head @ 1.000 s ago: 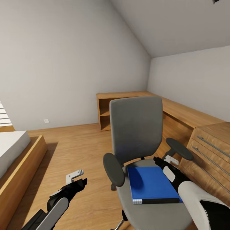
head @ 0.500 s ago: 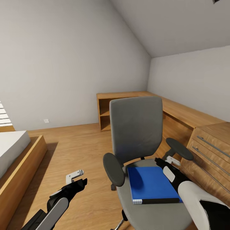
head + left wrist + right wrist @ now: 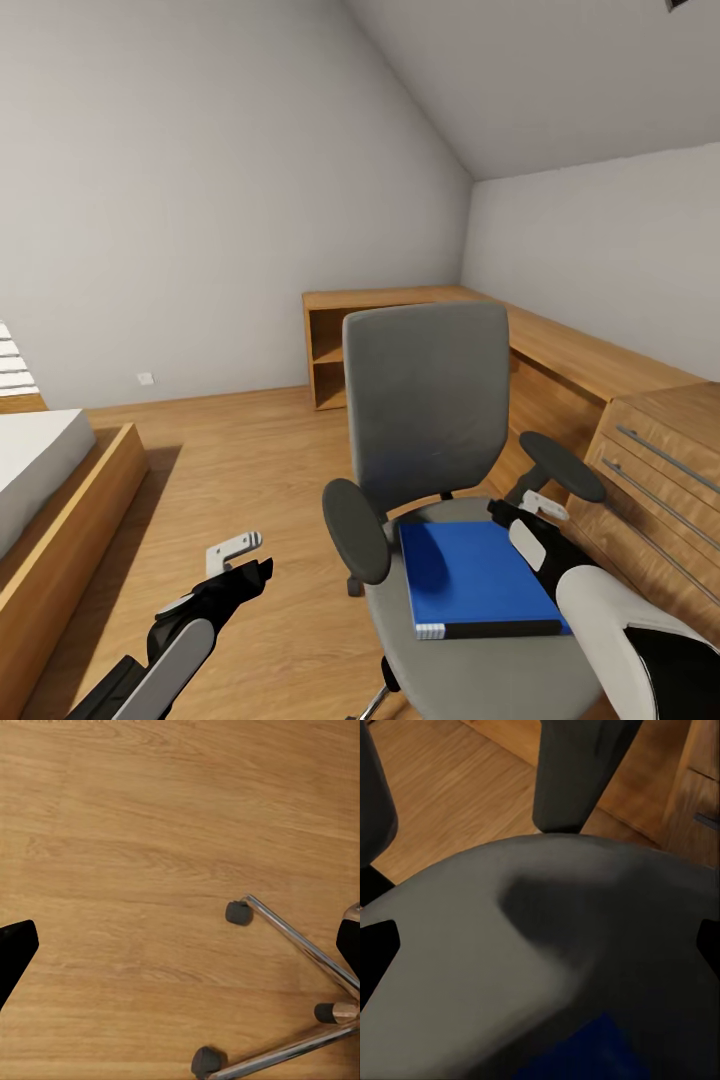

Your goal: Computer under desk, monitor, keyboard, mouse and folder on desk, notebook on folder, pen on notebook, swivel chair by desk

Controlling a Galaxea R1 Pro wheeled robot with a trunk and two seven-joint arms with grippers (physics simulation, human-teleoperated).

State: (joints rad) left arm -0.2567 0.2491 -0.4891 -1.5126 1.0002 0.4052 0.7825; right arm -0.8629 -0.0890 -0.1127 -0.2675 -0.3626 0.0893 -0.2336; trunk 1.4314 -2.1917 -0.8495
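Head view shows the swivel chair [image 3: 430, 420] in front of me, the blue folder [image 3: 470, 578] lying flat on its seat toward the front edge. My right hand [image 3: 520, 512] hovers just beside the folder's far right corner, fingers spread wide. My left hand [image 3: 245, 560] hangs over the floor [image 3: 250, 450] beside the chair, also spread wide, holding nothing.

The head camera looked forward and down from above onto the swivel chair [image 3: 440, 480] with the folder [image 3: 475, 578] on its seat. The left wrist camera faced straight down at the floor [image 3: 135, 870], showing the chair's chrome base. The right wrist camera sat close over the seat, sharing the folder's corner [image 3: 592, 1050].
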